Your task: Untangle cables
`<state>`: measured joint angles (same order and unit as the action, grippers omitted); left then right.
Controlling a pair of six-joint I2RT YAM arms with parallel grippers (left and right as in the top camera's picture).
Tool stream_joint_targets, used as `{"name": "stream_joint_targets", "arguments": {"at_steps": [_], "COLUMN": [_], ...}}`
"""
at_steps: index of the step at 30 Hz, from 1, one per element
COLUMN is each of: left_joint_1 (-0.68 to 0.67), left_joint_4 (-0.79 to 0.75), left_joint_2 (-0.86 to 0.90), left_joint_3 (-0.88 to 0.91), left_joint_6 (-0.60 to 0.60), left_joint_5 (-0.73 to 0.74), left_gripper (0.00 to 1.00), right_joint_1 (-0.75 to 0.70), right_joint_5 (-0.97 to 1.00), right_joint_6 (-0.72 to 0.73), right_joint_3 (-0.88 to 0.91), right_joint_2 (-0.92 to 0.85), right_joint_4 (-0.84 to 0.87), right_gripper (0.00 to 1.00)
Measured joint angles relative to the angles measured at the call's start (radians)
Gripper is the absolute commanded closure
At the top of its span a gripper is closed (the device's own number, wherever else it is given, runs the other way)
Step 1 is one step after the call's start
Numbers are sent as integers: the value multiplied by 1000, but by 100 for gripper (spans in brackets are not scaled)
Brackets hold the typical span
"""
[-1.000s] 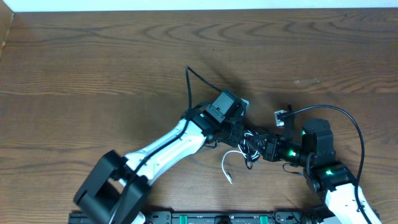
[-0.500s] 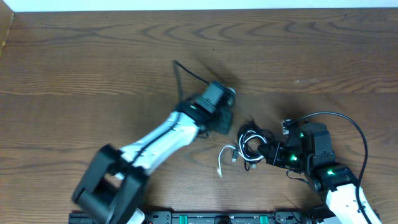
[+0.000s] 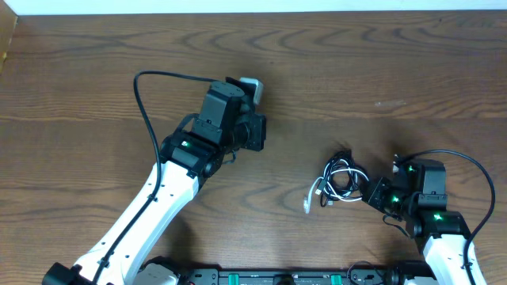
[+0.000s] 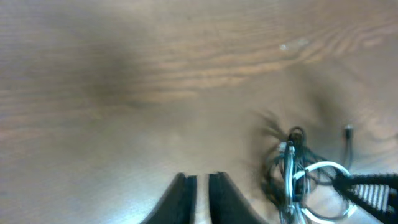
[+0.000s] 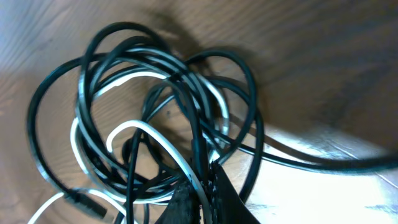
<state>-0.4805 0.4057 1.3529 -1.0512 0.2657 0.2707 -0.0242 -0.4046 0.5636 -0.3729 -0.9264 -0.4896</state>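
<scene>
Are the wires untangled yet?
Not yet. Nothing looks done: the thin black and white cables sit in one knotted bundle. The right end effector pinches a strand; the left end effector is empty, away from it. Pulling them apart is left.

table [image 3: 396, 71]: brown wood, visible grain | cables [image 3: 341, 178]: glossy black and white plastic sheath

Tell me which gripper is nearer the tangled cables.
Right. The right gripper is shut on the cables at the bundle's right edge. The left gripper hangs apart from them, well off to their left, touching nothing.
</scene>
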Motion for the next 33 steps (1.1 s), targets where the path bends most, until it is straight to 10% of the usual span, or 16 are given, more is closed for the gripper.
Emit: {"name": "stream_joint_targets", "arguments": {"at_steps": [4, 8, 23, 33], "left_joint_1": [0, -2, -156, -240], "left_joint_4": [42, 42, -163, -273], "left_joint_2": [8, 34, 245, 432], "left_joint_3": [0, 0, 0, 0], "left_joint_6": [0, -28, -220, -216], "left_joint_5": [72, 172, 320, 257], "left_gripper": [23, 6, 7, 35], "right_joint_1": [-1, -1, -1, -1], "right_joint_5": [-51, -154, -288, -324], "right_joint_6": [-72, -188, -295, -305], "right_joint_3": [0, 0, 0, 0], "right_joint_2": [0, 0, 0, 0], "right_joint_4": [27, 54, 49, 28], "right_gripper": [99, 99, 99, 99]}}
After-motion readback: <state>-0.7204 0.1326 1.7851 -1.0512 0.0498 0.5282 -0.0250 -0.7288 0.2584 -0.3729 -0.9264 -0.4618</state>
